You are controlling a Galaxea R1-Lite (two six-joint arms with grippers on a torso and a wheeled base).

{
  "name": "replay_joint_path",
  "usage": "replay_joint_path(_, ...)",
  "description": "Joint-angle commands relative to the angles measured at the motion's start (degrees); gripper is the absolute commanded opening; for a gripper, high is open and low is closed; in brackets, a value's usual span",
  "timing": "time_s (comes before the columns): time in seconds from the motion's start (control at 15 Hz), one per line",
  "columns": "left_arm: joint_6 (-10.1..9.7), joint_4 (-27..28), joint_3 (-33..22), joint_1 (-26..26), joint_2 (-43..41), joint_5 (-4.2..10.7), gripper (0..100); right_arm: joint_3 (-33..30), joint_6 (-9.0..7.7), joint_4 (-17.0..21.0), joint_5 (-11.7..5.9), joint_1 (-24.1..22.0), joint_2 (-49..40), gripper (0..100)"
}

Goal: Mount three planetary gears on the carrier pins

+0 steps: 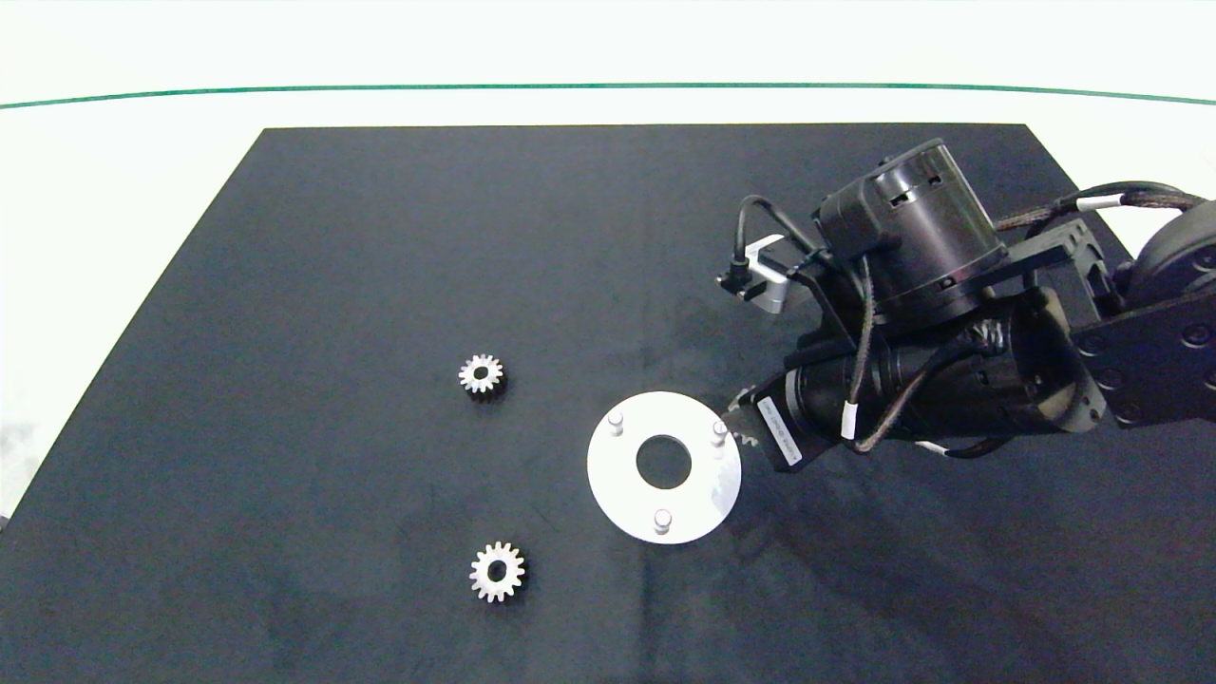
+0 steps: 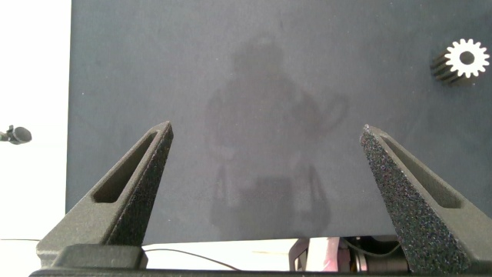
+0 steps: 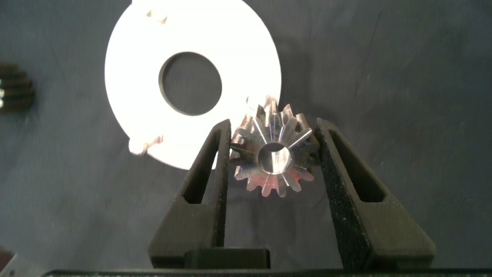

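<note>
Right claw (image 3: 273,154): clamped on one planetary gear (image 3: 273,150), a finger (image 3: 211,169) pressed on each side of its teeth, the bore facing the wrist camera.
Where that gear is: at the edge of the carrier disc (image 1: 663,466), beside the right-hand pin (image 1: 719,433). I cannot tell whether the bore is over the pin, since the gear covers most of it in the wrist view.
Carrier pins: three short whitish pegs in a triangle around the big centre hole; the upper-left pin (image 1: 616,420) and the lower pin (image 1: 662,520) stand bare.
In the way: from the head view, the right arm (image 1: 950,323) and its dark motor housing cover the held gear almost wholly; only a few teeth peep out by the disc's rim.
Loose gears: one (image 1: 481,373) lies flat up and to the left of the disc, another (image 1: 497,571) down and to the left, both well apart from the disc and from each other.
Left claw (image 2: 265,192): spread wide and empty above the mat, outside the head view; a loose gear (image 2: 463,59) shows far off to one side.
Tabletop (image 1: 142,114): white, with a dark mat (image 1: 332,237) carrying all the parts and a thin green line (image 1: 380,89) along the far side.
</note>
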Motion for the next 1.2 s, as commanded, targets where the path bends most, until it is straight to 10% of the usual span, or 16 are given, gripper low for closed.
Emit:
replay_joint_path(0.07,0.05,0.1,-0.1,0.0,0.1,0.05,100,-0.6,-0.02,0.2,-0.33,0.0,1.5,0)
replay_joint_path(1.2,0.05,0.0,0.0,-0.1,0.4,0.05,100,-3.2,-0.02,0.3,-0.51,0.6,5.9,0)
